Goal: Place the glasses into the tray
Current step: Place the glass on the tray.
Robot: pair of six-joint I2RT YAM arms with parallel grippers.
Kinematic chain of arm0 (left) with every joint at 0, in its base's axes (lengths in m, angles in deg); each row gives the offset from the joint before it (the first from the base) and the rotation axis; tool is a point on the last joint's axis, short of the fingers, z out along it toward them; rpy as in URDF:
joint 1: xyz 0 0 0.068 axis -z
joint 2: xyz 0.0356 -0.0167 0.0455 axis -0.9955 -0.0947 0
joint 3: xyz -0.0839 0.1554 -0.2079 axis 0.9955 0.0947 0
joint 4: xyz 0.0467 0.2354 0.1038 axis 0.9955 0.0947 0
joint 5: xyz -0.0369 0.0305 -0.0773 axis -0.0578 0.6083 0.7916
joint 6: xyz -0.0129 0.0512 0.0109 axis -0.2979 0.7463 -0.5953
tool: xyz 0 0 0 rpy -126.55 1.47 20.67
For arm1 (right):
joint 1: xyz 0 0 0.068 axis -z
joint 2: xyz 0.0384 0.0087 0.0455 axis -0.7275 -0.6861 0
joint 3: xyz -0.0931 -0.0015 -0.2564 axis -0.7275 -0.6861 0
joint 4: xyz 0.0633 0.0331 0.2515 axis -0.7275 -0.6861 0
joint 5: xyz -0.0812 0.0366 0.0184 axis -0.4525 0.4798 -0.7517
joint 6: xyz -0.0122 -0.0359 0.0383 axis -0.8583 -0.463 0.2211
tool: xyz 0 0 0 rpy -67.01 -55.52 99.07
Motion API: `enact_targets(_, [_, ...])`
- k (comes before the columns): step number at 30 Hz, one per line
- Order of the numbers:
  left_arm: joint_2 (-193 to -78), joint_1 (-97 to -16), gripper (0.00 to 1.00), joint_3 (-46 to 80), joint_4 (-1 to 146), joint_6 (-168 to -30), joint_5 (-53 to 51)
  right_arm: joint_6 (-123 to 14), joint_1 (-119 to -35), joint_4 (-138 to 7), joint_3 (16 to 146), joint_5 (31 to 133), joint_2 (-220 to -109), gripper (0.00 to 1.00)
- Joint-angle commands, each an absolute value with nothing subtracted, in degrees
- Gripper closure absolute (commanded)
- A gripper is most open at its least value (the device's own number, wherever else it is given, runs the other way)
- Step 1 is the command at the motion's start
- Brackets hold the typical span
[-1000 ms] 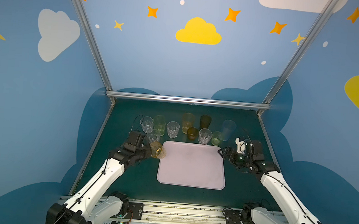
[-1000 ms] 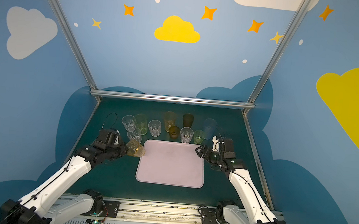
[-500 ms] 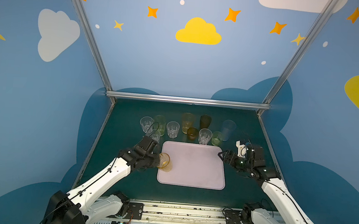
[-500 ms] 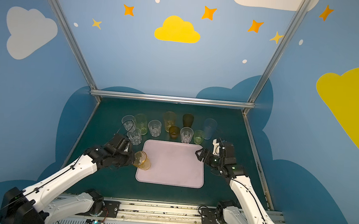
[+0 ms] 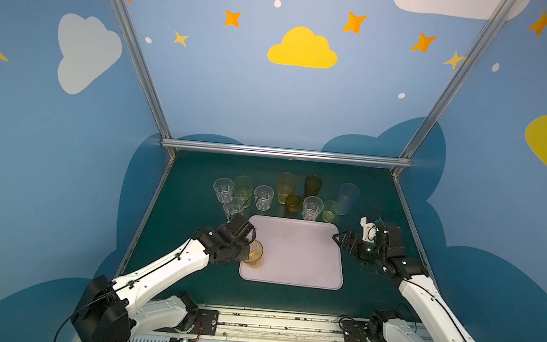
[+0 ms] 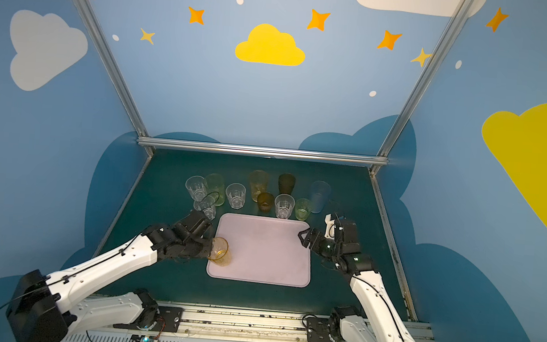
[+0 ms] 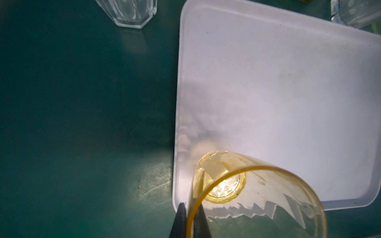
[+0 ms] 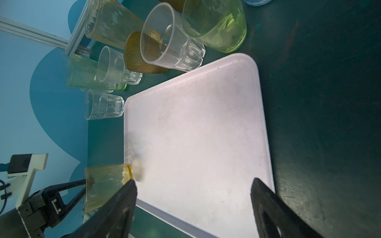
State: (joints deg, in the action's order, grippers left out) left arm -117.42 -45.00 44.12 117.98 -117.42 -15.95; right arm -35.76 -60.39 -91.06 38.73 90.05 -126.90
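Note:
The pale pink tray (image 5: 296, 247) (image 6: 266, 248) (image 7: 278, 92) (image 8: 195, 134) lies mid-table. My left gripper (image 5: 246, 250) (image 6: 210, 249) (image 7: 190, 214) is shut on the rim wall of a short amber glass (image 5: 255, 254) (image 6: 220, 252) (image 7: 257, 191) (image 8: 103, 185). The glass is upright over the tray's front-left corner, its base at or just above the tray floor. My right gripper (image 5: 338, 242) (image 6: 301, 239) (image 8: 193, 183) stands open and empty over the tray's far right corner. Several other glasses (image 5: 263, 197) (image 6: 235, 195) (image 8: 171, 47), clear, green, amber, brown and pale blue, stand behind the tray.
A clear glass (image 5: 233, 207) (image 7: 132, 12) stands close to the tray's far left corner, just behind my left wrist. A short green glass (image 5: 330, 211) (image 8: 216, 24) and a tall pale blue one (image 5: 347, 197) stand near my right gripper. Metal frame rails (image 5: 283, 152) bound the dark green table.
My left gripper has carried the amber glass from beside the clear glasses forward and rightward to the tray's front-left corner. The right gripper stayed open and drifted slightly nearer.

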Motion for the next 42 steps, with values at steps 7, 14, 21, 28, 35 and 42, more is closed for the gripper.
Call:
enact_targets(7, [-117.96, -42.29, 0.94, 46.21, 116.71, -120.24, -20.36, -35.44, -60.64, -90.70, 37.53, 90.14, -126.96, 0.13])
enact_targets(14, [-118.27, -42.07, 0.76, 47.70, 115.46, -121.35, -20.78, -35.14, -60.65, -91.00, 38.07, 90.23, -127.77, 0.13])
enact_targets(21, [-115.21, -42.10, 0.31, 48.37, 114.16, -123.69, -20.59, -34.18, -60.61, -90.89, 38.18, 90.98, -128.47, 0.13])
enact_targets(28, [-107.37, -42.88, 0.00, 50.79, 113.16, -124.24, -24.90, -34.00, -60.65, -91.72, 38.10, 90.54, -126.13, 0.13])
enact_targets(35, [-98.41, -45.73, 0.00, 52.72, 112.59, -123.33, -29.63, -34.61, -60.89, -92.45, 41.17, 91.62, -127.58, 0.13])
enact_targets(42, [-91.15, -49.55, 0.00, 54.56, 114.67, -121.99, -31.70, -35.47, -63.54, -91.25, 47.48, 92.42, -135.00, 0.14])
